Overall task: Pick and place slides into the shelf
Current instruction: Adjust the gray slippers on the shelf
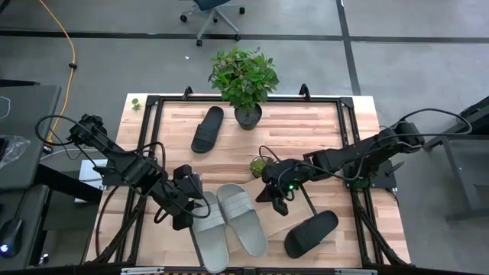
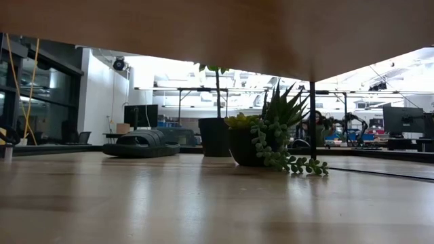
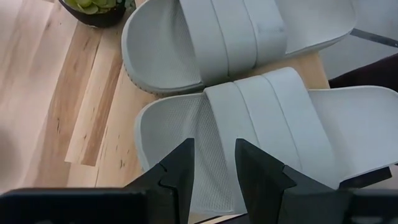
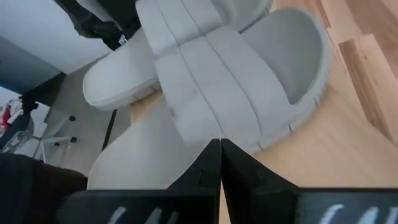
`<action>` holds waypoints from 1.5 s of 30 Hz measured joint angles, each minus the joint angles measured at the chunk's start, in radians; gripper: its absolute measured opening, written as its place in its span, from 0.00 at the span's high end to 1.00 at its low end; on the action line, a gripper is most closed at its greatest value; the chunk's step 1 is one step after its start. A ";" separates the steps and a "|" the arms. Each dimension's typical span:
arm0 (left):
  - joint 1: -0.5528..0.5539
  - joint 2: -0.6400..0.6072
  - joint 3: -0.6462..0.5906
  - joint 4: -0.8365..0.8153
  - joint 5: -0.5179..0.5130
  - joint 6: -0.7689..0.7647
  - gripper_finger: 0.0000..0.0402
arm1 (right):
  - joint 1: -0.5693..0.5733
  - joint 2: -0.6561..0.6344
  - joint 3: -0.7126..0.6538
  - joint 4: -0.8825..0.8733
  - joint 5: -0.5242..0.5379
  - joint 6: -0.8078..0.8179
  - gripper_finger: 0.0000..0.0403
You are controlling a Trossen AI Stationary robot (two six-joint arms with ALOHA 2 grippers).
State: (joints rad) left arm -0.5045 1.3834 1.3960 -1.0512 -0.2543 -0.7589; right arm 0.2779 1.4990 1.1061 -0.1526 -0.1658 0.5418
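Grey slides, 2 of them, lie side by side at the near middle of the wooden surface: the left grey slide and the right grey slide. The left tool sits at the left slide's toe end, fingers narrowly parted over its footbed. The right tool, fully closed, hovers just right of the pair. 1 black slide lies far left, another black slide near right.

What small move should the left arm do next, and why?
Probably lower the left gripper a little: its fingers stand parted over one grey slide's footbed, apparently gripping nothing yet. The right gripper, shut, waits by the other grey slide.
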 joint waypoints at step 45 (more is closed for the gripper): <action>0.000 0.000 0.000 0.002 0.000 0.000 0.74 | -0.023 0.108 0.000 0.194 -0.045 0.009 1.00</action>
State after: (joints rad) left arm -0.5045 1.3834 1.3956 -1.0492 -0.2543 -0.7593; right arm 0.2545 1.6069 1.1061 0.0419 -0.2111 0.5507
